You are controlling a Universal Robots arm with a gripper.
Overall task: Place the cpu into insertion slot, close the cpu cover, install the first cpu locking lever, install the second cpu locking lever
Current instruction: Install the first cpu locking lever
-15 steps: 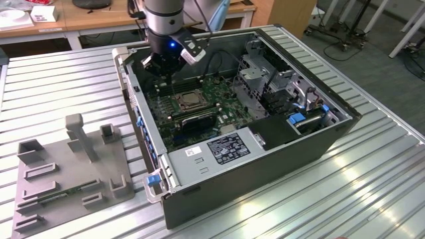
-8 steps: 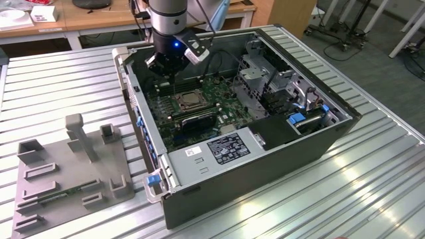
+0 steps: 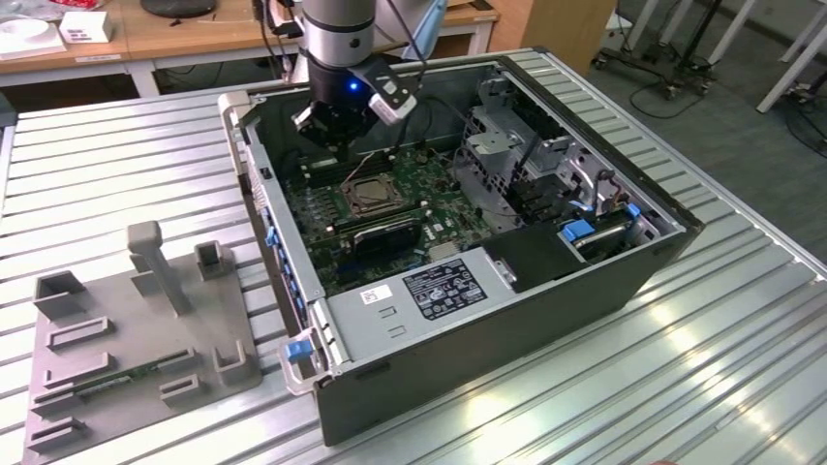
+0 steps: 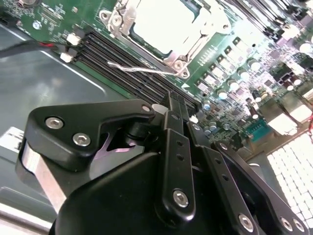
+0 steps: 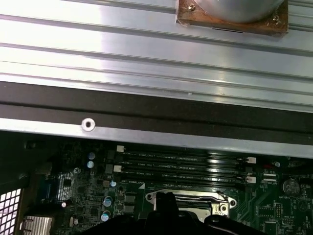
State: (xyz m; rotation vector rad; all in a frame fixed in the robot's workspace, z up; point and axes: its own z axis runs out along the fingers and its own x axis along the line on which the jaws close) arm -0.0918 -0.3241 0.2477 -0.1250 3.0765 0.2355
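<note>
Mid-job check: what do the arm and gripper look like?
The arm is a grey metallic tube ending in a black wrist with a glowing blue light. A small white camera unit sits beside it; dark cables run alongside. The gripper is matte black linkage plates with silver hex screws.

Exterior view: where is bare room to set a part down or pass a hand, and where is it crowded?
The ribbed table is bare between the grey fixture plate and the desks behind, and again in front of the computer case toward the exterior view's right. Crowded: inside the case, where the gripper hangs near the insertion slot.
</note>
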